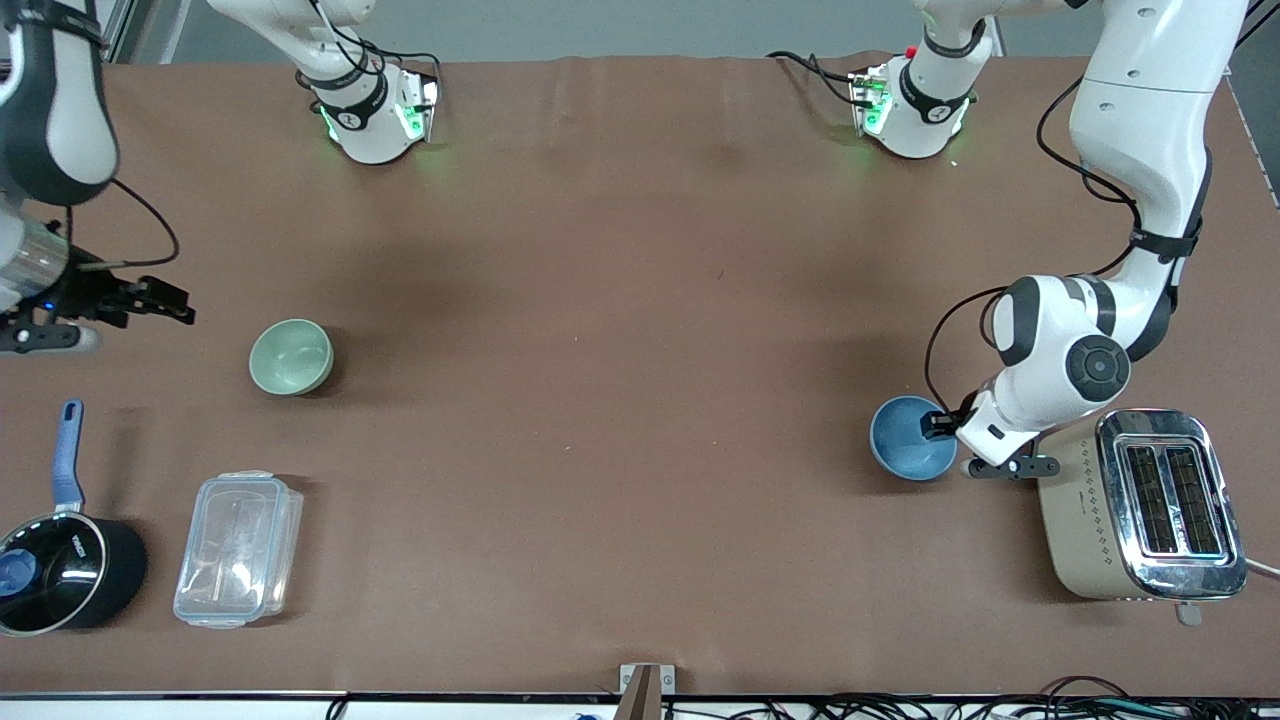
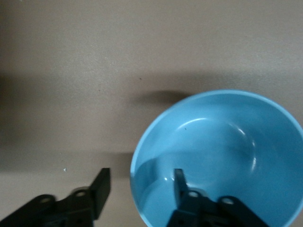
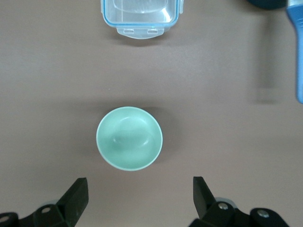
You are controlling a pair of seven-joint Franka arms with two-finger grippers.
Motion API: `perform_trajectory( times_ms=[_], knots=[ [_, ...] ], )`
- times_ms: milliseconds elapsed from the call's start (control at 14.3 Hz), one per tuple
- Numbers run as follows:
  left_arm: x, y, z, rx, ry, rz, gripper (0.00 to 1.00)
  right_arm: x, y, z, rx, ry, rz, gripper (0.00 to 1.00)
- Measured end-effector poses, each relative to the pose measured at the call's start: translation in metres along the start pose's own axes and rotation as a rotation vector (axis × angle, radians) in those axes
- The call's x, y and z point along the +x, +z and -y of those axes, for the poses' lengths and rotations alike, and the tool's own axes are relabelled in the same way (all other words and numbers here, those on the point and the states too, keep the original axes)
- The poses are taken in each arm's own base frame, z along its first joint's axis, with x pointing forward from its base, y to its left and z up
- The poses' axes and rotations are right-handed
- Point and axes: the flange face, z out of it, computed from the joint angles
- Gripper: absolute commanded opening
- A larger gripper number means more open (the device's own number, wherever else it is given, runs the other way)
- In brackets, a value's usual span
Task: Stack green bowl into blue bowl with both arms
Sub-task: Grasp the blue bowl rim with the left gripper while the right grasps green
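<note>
Blue bowl sat on the desk at about 4 o'clock of the front view, toward the left arm's end, just beside the toaster. Left end effector was down at its rim, fingers parted and straddling the wall: one finger inside the bowl, the other outside over the desk. Not yet clamped, going by the gap on the outer side.

Green bowl sat at about 9 o'clock, toward the right arm's end, well apart from the blue bowl. It was farther from the front camera than the clear lidded container and the black saucepan. Right end effector hovered wide open near the green bowl, above the desk, not touching it; in the right wrist view the bowl lay clear of both fingers.

Step in hand looked like the left arm's rim grasp on the blue bowl. To do it well: seat the fingers lower on the wall before closing, close square to the rim so the glossy surface didn't slip or tip the bowl, and lift straight to stay off the toaster. Right arm would need to line up one finger inside the green rim the same way.
</note>
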Motion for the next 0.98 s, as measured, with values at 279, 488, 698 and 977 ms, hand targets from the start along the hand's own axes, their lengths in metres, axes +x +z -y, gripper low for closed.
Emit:
perform_trajectory(
  times_ms=[279,488,698,977],
  knots=[
    [0.006,-0.007,-0.008,-0.004,-0.008,-0.017,0.00,-0.007,0.063,0.000,-0.002,0.002,0.019,0.97],
    [0.008,-0.016,-0.033,-0.020,-0.014,-0.010,0.00,-0.003,0.105,-0.010,-0.002,0.013,0.055,0.96],
    [0.005,-0.041,-0.092,-0.052,-0.066,0.050,0.00,-0.002,0.144,-0.028,0.017,-0.007,0.065,0.96],
    [-0.024,-0.090,-0.212,-0.083,-0.180,0.114,0.00,-0.011,0.194,-0.060,0.141,-0.027,0.049,0.91]
  ],
)
